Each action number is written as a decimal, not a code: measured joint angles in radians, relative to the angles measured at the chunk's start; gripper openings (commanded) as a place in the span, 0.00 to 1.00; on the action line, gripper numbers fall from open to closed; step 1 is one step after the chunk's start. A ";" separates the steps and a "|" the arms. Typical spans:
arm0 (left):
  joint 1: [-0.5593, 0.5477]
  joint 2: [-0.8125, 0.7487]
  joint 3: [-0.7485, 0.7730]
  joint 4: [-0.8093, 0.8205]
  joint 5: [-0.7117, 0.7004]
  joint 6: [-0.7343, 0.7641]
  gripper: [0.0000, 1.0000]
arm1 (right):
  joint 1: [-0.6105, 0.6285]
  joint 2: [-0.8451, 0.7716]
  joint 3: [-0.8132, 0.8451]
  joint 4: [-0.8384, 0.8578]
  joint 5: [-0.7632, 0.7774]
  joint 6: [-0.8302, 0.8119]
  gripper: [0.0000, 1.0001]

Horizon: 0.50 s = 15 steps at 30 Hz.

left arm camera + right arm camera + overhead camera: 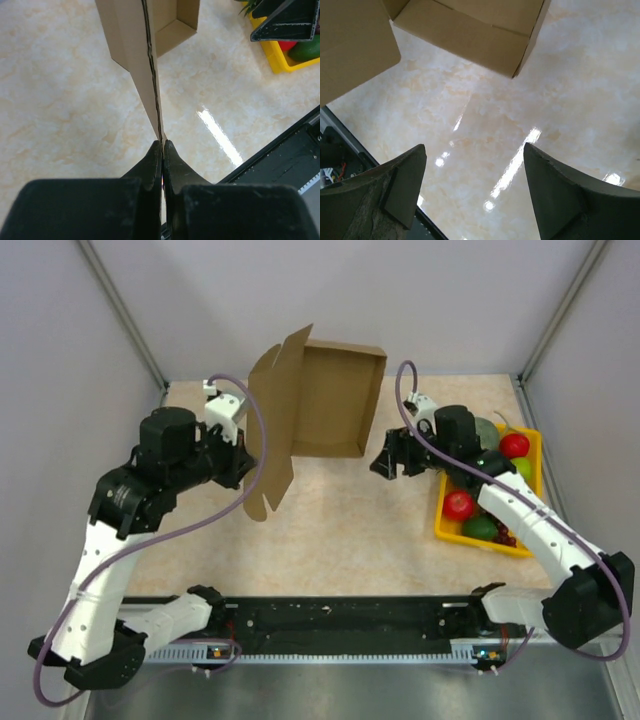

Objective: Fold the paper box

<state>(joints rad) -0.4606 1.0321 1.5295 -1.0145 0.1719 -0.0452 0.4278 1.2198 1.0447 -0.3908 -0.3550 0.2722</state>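
From overhead I see the paper box [335, 400] toward the far middle of the table [340, 530]. It is a shallow brown carton with its open side facing up at the camera, and its large lid flap [272, 430] stands on edge along the left side. I cannot tell whether the carton's base lies fully flat on the table. My left gripper [243, 455] has the flap. In the left wrist view the two fingers [150, 165] are pressed together with the cardboard sheet running edge-on between them, rising straight away from the tips. My right gripper [390, 462] sits just off the box's near right corner, not touching it. In the right wrist view its fingers [402, 187] are spread wide with only bare tabletop between them, and the carton's corner lies ahead. The yellow fruit tray [445, 530], holding red and green fruit, sits at the table's right side under the right arm, well clear of the box.
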 measured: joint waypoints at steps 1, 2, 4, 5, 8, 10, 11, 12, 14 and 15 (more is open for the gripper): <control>0.000 -0.003 0.026 -0.021 -0.001 0.021 0.00 | 0.000 0.010 0.018 -0.004 -0.008 -0.026 0.79; 0.000 -0.005 0.056 -0.048 -0.002 0.047 0.00 | 0.000 0.015 0.038 -0.013 -0.011 -0.053 0.80; -0.001 -0.009 0.103 -0.098 -0.003 0.090 0.00 | 0.001 0.019 0.079 -0.028 -0.006 -0.106 0.82; -0.003 -0.009 0.118 -0.118 -0.006 0.108 0.00 | 0.001 0.019 0.114 -0.048 0.015 -0.138 0.83; -0.009 -0.009 0.128 -0.155 -0.004 0.143 0.00 | 0.001 0.007 0.203 -0.064 0.048 -0.213 0.90; -0.012 -0.009 0.128 -0.178 0.001 0.163 0.00 | 0.001 -0.015 0.269 -0.076 0.034 -0.271 0.91; -0.015 -0.004 0.128 -0.181 0.003 0.171 0.00 | 0.001 -0.023 0.294 -0.078 0.019 -0.293 0.93; -0.019 0.002 0.128 -0.185 0.005 0.178 0.00 | 0.001 -0.025 0.338 -0.090 -0.006 -0.323 0.94; -0.028 0.013 0.128 -0.191 0.005 0.192 0.00 | 0.001 -0.015 0.435 -0.095 -0.055 -0.382 0.95; -0.037 0.018 0.128 -0.198 0.004 0.202 0.00 | 0.001 -0.003 0.490 -0.100 -0.081 -0.414 0.96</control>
<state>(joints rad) -0.4973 1.0504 1.6573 -1.2129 0.1757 0.1566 0.4290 1.2171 1.5349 -0.4908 -0.4358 -0.1417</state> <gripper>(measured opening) 0.012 0.937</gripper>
